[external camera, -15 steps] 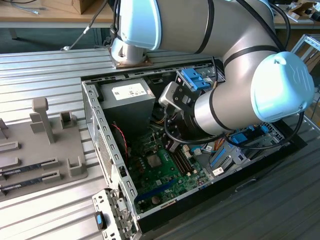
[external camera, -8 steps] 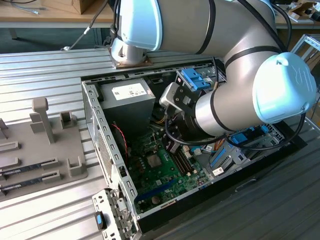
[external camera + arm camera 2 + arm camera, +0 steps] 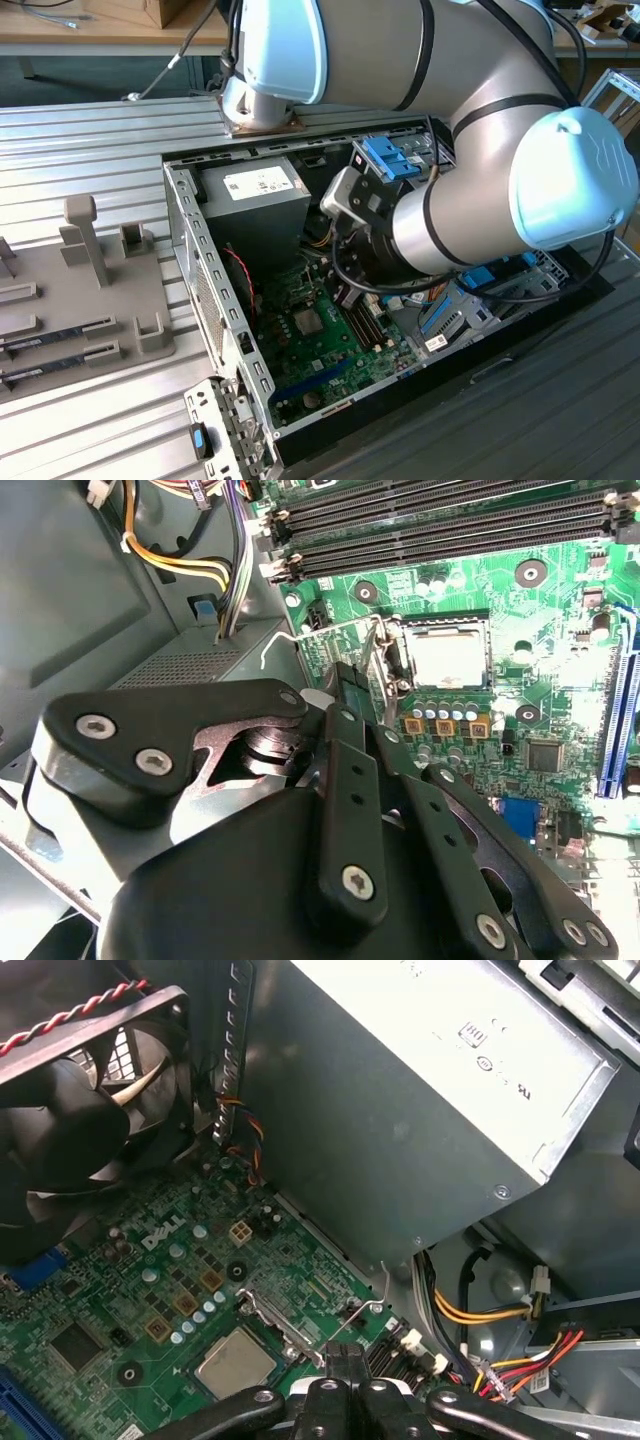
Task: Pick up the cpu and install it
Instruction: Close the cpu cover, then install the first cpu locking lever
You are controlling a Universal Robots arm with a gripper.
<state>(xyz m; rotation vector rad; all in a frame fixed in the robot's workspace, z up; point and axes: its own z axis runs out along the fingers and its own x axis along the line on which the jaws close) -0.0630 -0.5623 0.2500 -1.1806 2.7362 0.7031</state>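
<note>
The cpu [image 3: 448, 658] lies flat in the socket on the green motherboard [image 3: 545, 695], silvery top up; it also shows in the first wrist view [image 3: 237, 1362] and the exterior view [image 3: 308, 321]. My gripper [image 3: 343, 685] hangs just beside the socket, on the side of the grey power supply, with its black fingers pressed together and nothing visible between them. In the first wrist view the gripper [image 3: 347, 1360] is next to the thin wire socket lever [image 3: 372, 1305], which sticks up. The socket's metal frame [image 3: 277, 1326] stands between the fingertips and the cpu.
The open computer case [image 3: 205, 290] lies on a slatted metal table. A grey power supply [image 3: 420, 1090], a black fan [image 3: 75, 1120] and coloured cable bundles [image 3: 480, 1310] crowd the socket. Empty memory slots [image 3: 440, 525] run past it. A grey fixture [image 3: 90, 290] with memory sticks sits at the exterior view's left.
</note>
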